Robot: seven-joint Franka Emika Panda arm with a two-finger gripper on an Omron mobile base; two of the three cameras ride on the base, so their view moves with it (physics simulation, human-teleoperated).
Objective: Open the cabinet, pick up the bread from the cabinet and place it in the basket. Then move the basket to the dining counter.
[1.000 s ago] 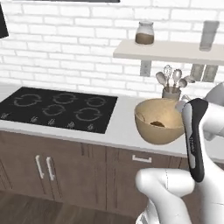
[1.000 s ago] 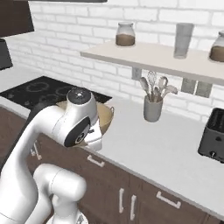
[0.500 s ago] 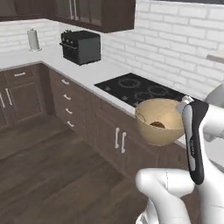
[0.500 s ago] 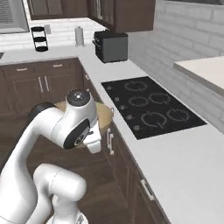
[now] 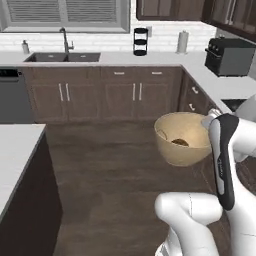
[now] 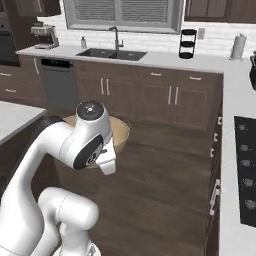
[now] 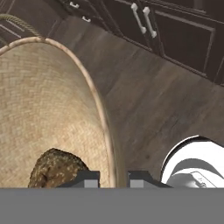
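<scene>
Basket (image 5: 182, 140) is held up off the floor, carried in the air above the dark wood floor (image 5: 115, 170), clamped by the gripper (image 7: 113, 177) at its rim. In the hand view one fingertip (image 7: 89, 178) is seen inside the basket wall and the other outside, with the rim edge running between them; jaws are closed on the basket rim. Bread (image 7: 54, 168) is seen lying on the basket's bottom, just beside the inner fingertip; in the left base view it shows as a small dark lump (image 5: 180, 142) low inside the bowl. A loop handle (image 7: 19, 22) is visible at the far rim in the hand view. In the right base view the basket (image 6: 120, 132) is mostly hidden behind the white arm, only its tan rim showing. Dining counter (image 5: 15, 155) is seen at the left edge of the left base view, white top over dark side, well apart from the basket; its corner also shows at the left of the right base view (image 6: 12, 115). Behind, a run of dark cabinets (image 5: 100, 95) under a white worktop carries a sink with faucet (image 5: 65, 42), a black tiered stand (image 5: 140, 42) and a paper towel roll (image 5: 183, 42); a dark toaster oven (image 5: 230, 56) sits on the right-hand worktop. A cooktop (image 6: 247, 165) shows at the right edge of the right base view.
</scene>
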